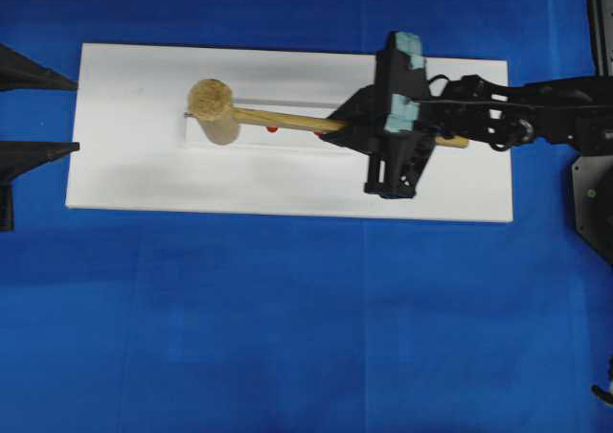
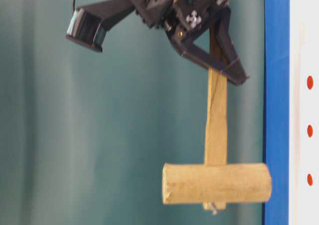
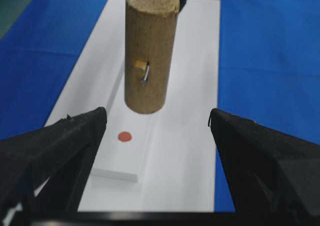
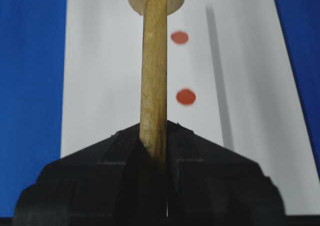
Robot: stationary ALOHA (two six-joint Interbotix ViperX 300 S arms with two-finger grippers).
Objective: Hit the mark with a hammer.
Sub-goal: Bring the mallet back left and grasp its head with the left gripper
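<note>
One hammer (image 1: 222, 113) clamped by the right gripper (image 1: 350, 126); left gripper (image 3: 157, 131) open (empty); three red dots (image 2: 309, 131) on the board (image 1: 144, 174).

Right tool (image 1: 352, 126) grips the hammer (image 1: 215, 110) by its handle above the white board (image 1: 134, 165)

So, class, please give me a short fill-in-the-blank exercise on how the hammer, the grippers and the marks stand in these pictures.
1. The right gripper is shut on the hammer's ____.
2. The left gripper holds ____.
3. The marks on the white board are coloured ____.
4. The cloth under the board is ____.

Missing words: handle; nothing; red; blue.
</note>
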